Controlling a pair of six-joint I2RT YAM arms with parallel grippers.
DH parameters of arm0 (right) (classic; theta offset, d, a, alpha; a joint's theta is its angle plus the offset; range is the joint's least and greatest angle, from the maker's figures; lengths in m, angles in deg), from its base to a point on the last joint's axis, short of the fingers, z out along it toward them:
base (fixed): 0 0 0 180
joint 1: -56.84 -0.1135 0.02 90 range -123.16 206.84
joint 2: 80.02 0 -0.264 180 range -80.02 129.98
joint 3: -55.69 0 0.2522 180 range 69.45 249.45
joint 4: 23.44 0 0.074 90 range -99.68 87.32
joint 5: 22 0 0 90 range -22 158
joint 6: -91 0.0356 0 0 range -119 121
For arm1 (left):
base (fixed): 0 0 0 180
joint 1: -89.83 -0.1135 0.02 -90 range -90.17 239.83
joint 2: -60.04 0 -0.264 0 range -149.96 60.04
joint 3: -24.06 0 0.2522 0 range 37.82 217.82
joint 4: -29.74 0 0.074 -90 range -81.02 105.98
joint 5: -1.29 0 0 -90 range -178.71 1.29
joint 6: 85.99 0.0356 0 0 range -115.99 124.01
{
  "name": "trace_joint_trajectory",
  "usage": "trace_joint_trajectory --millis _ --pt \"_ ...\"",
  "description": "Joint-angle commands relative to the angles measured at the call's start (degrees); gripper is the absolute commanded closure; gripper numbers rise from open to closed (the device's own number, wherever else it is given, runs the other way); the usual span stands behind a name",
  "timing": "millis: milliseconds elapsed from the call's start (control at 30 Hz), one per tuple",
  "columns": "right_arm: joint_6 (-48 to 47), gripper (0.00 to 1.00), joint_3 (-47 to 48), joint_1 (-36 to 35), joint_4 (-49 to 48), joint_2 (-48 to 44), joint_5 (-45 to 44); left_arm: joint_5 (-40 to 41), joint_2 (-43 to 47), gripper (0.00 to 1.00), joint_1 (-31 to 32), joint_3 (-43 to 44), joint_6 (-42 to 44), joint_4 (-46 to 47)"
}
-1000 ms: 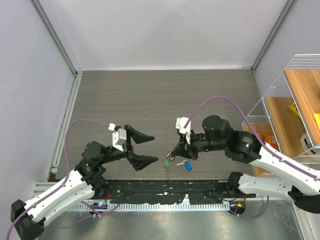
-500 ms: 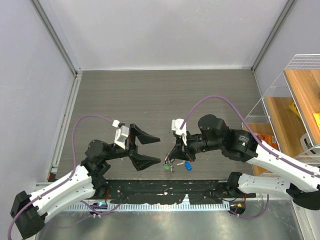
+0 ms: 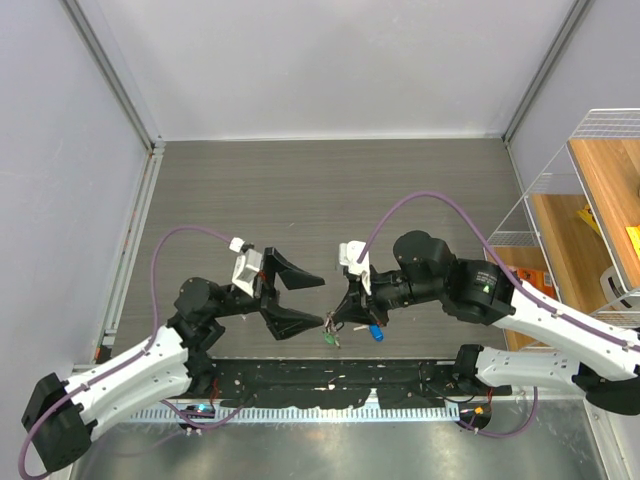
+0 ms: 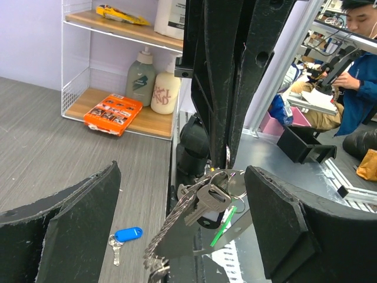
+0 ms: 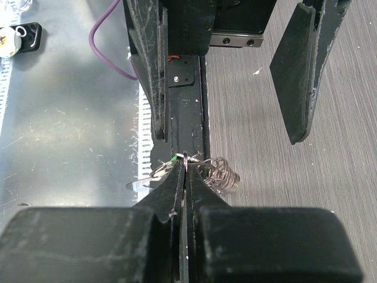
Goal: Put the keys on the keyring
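My right gripper point(image 3: 338, 312) is shut on the thin metal keyring point(image 5: 185, 158), edge-on between its fingertips. A bunch of keys point(image 4: 206, 203), with a green tag point(image 4: 224, 225), hangs from the ring well above the table. In the left wrist view this bunch appears between the two wide-apart fingers of my open left gripper point(image 4: 182, 227), touching neither. From above, my left gripper point(image 3: 305, 298) faces the right one, its tips beside the bunch point(image 3: 329, 335). A blue-headed key point(image 3: 376, 333) lies loose on the table, also the blue key point(image 4: 126, 234) low in the left wrist view.
A wire shelf point(image 3: 598, 200) stands at the right edge, holding bottles point(image 4: 141, 79) and an orange packet point(image 4: 112, 114). A black rail point(image 3: 330, 376) runs along the near table edge, below the keys. A person point(image 4: 356, 65) sits beyond the cell.
My left arm has moved right and my right gripper left with the keyring, so the bunch now hangs just beyond the left fingertips. The blue key has not moved.
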Motion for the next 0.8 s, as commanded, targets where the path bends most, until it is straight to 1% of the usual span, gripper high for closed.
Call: trace_joint_trajectory --millis 0,100,233,267,367,400,600,767 --pt "0.13 0.95 3.38 -0.65 -3.54 0.07 1.24 -1.67 -0.55 0.08 0.15 0.35 -0.88 4.93" --pt "-0.4 0.95 3.39 -0.74 -3.1 -0.37 0.46 -2.11 -1.08 0.12 0.15 0.18 -0.97 5.29" --pt "-0.31 0.95 3.91 -0.74 -3.45 0.33 1.5 -2.72 -1.43 0.12 0.15 0.09 -0.88 5.72" --pt "-0.31 0.95 4.52 -0.74 -3.45 0.42 2.03 -2.81 -1.78 0.12 0.15 0.0 -0.88 5.99" --pt "-1.1 0.95 5.93 -0.83 -2.93 0.59 4.57 -2.73 -1.96 0.01 0.15 -0.35 -0.88 6.43" --pt "-1.54 0.95 6.89 -0.74 -2.23 0.51 5.19 -2.9 -1.87 0.0 0.15 -0.52 -0.88 6.86" --pt "-4.7 0.95 11.38 -0.74 1.2 0.77 11.34 -6.41 -1.08 0.0 0.23 -1.49 -1.84 11.78" --pt "-6.03 0.95 14.37 -0.74 3.31 1.82 16.26 -9.66 -2.4 0.01 0.15 -1.58 -5.27 16.7"
